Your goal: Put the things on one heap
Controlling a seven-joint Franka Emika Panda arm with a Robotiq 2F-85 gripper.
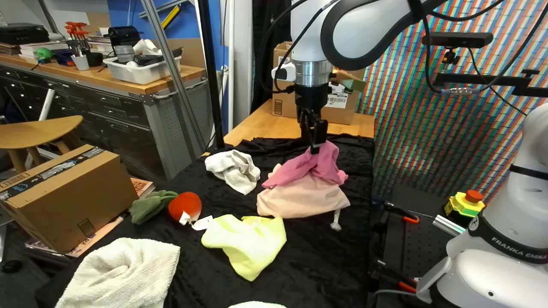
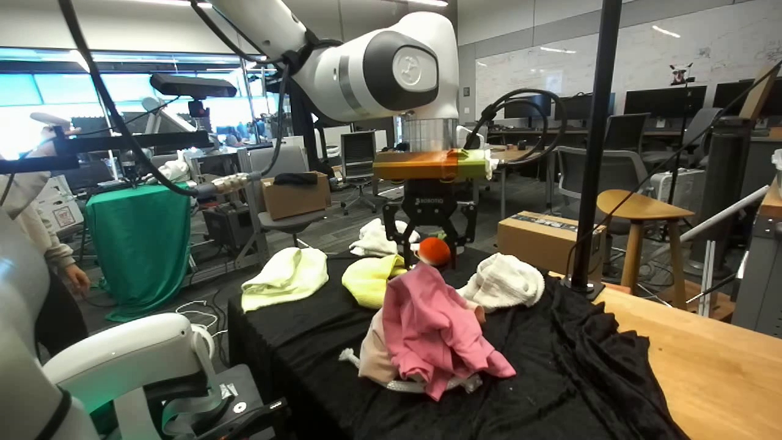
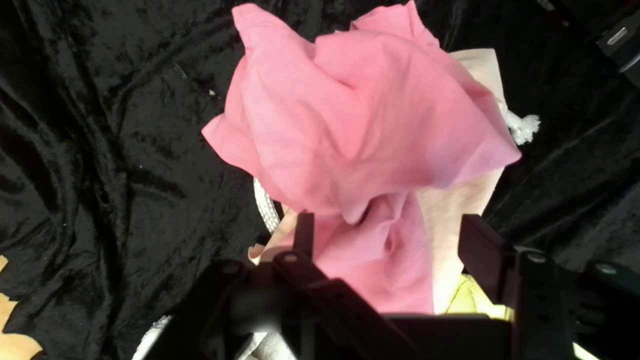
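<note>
Drape, black (image 1: 321,265): open room between heap (image 2: 440,330) and wooden tabletop (image 2: 715,373); side edge near heap. Arm, white (image 2: 360,85): reaching overhead, end vertical. Heap: pink cloth (image 3: 345,100) over peach cloth (image 1: 304,205). Yellow cloth (image 1: 252,239): just beside heap. Gripper (image 3: 388,225): fingers spread apart above pink cloth, contact uncertain.

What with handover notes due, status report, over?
End effector open at pink cloth. Pink cloth draped on peach cloth. White rope end protruding, possible snag.
</note>
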